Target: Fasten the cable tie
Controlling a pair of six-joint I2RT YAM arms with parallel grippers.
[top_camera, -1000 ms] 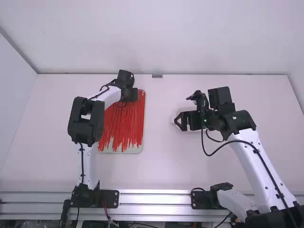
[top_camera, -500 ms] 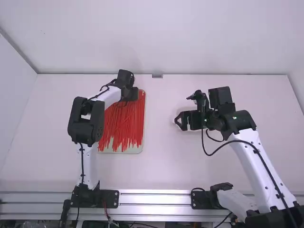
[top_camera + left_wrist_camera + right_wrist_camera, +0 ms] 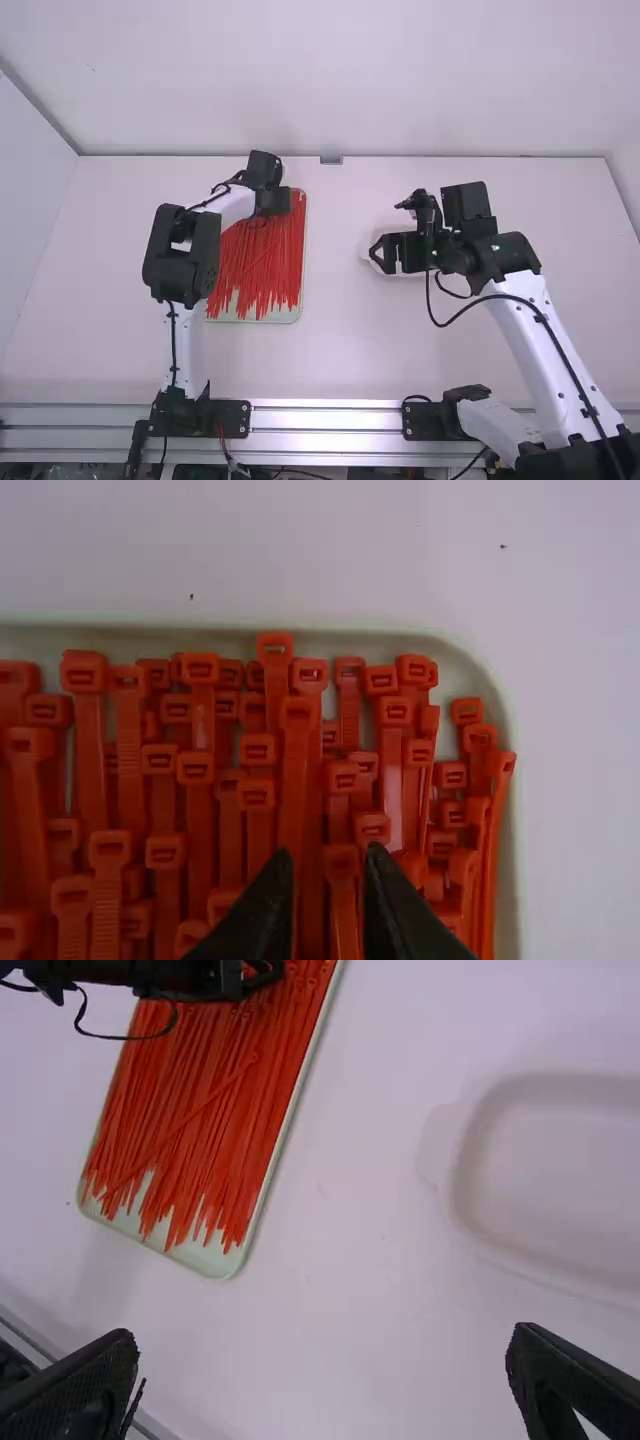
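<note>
The left end effector (image 3: 325,880) is barely creeping farther, hovering narrowly open and empty at the far end of the tray (image 3: 440,640), straddling a cable tie (image 3: 298,780) running near-to-far beneath it, while the right end effector (image 3: 325,1380) is idling wide open, well right.

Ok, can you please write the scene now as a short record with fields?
left gripper: open, low over the cable ties, at the tray's far end
right gripper: wide open, above the table, by the white dish
cable ties: orange, loose, heaped on the tray
white dish: holds nothing
</note>
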